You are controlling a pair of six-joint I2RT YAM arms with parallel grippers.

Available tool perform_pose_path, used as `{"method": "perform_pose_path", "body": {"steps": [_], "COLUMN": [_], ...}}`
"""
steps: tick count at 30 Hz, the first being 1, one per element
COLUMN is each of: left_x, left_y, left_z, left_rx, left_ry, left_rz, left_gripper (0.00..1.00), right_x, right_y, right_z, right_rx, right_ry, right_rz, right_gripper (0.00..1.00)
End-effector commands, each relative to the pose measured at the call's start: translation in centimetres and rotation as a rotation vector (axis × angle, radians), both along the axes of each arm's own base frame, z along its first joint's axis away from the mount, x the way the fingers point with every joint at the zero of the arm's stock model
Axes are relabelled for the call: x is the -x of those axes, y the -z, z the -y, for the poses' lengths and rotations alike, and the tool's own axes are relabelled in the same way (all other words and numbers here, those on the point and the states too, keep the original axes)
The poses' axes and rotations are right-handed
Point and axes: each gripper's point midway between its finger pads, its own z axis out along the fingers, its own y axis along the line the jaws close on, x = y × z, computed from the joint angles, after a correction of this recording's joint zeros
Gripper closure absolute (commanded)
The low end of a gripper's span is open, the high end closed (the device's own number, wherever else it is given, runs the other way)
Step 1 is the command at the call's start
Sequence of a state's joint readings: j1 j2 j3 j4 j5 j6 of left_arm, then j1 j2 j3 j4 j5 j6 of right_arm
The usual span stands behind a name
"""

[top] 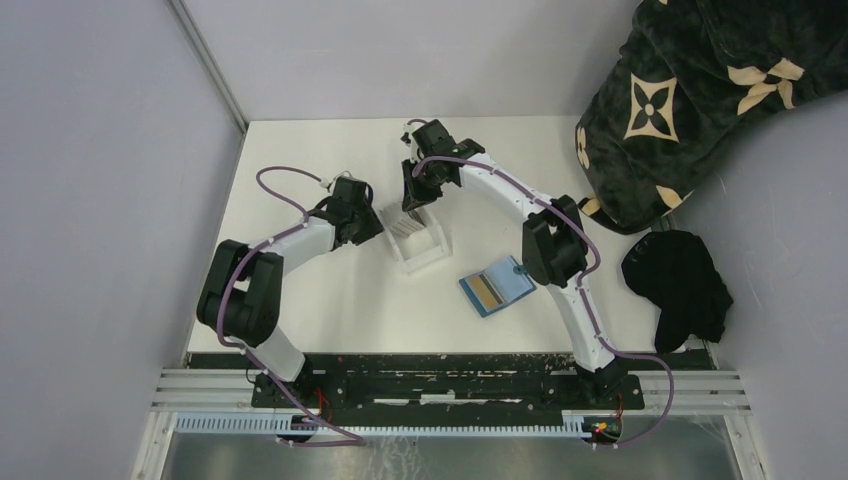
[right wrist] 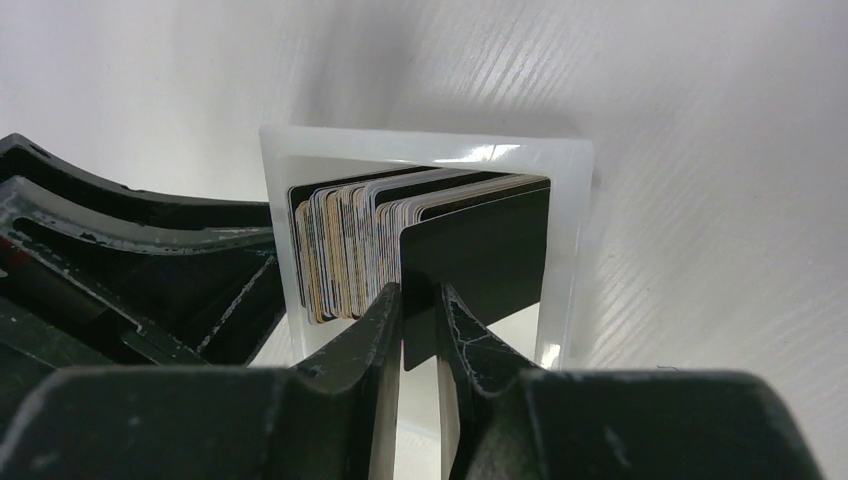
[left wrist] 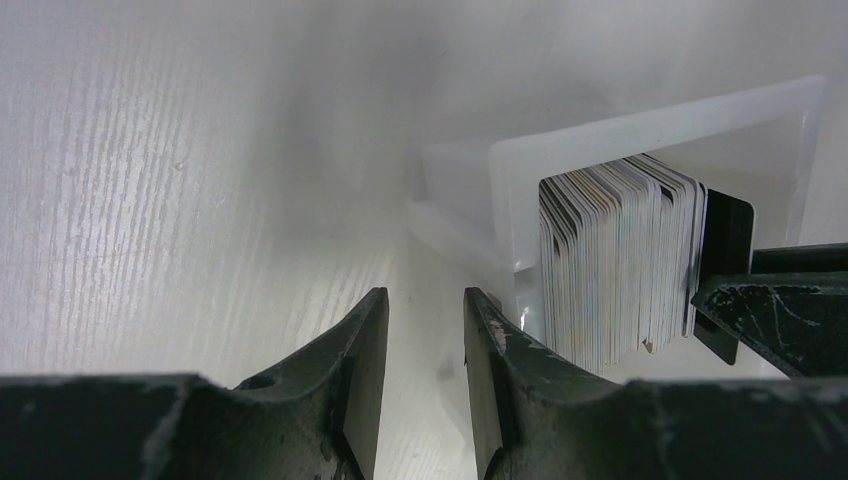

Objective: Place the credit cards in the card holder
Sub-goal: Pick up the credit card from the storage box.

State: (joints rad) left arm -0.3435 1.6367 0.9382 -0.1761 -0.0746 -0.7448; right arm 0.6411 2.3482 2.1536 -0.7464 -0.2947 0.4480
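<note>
Worryingly, the right end effector [right wrist: 418, 300] pinches only the black credit card [right wrist: 490, 250] by its lower corner, mid-frame in the clear tray [right wrist: 420, 145]. It may twist loose or drag neighbours out. The left end effector [left wrist: 425, 300] is spread and empty. The card holder [top: 497, 285] lies open, right of centre in the top view.

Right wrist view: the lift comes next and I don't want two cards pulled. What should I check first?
1. The black card sits between the right gripper's fingers: ok.
2. Grip closed tight on it: cannot tell.
3. The other cards stay outside the fingers: ok.
4. The left gripper is open beside the clear tray, holding nothing: ok.
5. The card holder lies open: ok.
</note>
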Motion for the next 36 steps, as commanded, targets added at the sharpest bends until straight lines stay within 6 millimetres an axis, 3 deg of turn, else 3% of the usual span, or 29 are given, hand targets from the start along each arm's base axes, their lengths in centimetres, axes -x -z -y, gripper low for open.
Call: {"method": "perform_pose_path", "body": {"steps": [1, 14, 20, 27, 32, 36], "left_x": [-2.3, -1.8, -1.6, -1.3, -0.3, 1.1], "left_y": [-2.3, -3.1, -4.6, -7.6, -10.0, -12.0], "left_z": [1.2, 0.6, 0.2, -0.8, -0.5, 1.0], "left_rx": [0.028, 0.014, 0.010, -0.017, -0.005, 0.042], "left_ry": [0.044, 0.034, 0.022, 0.010, 0.076, 0.214], "left_rz": [0.096, 0.114, 0.148, 0.217, 0.276, 0.346], "left_gripper": [0.59, 0.60, 0.60, 0.60, 0.59, 0.59], "right_x": [0.6, 0.3, -0.1, 0.0, 1.4, 4.2], "right_y": [-5.1, -6.4, -7.4, -9.0, -10.9, -12.7], "right_z": [-0.4, 1.3, 3.7, 6.3, 7.4, 8.2], "right_rx": [-0.047, 0.002, 0.097, 0.156, 0.137, 0.064], "right_ry": [-0.019, 0.012, 0.039, 0.069, 0.062, 0.013], "right_rz": [0.082, 0.151, 0.231, 0.308, 0.318, 0.282], "right_gripper": [0.78, 0.85, 0.98, 0.99, 0.99, 0.99]}}
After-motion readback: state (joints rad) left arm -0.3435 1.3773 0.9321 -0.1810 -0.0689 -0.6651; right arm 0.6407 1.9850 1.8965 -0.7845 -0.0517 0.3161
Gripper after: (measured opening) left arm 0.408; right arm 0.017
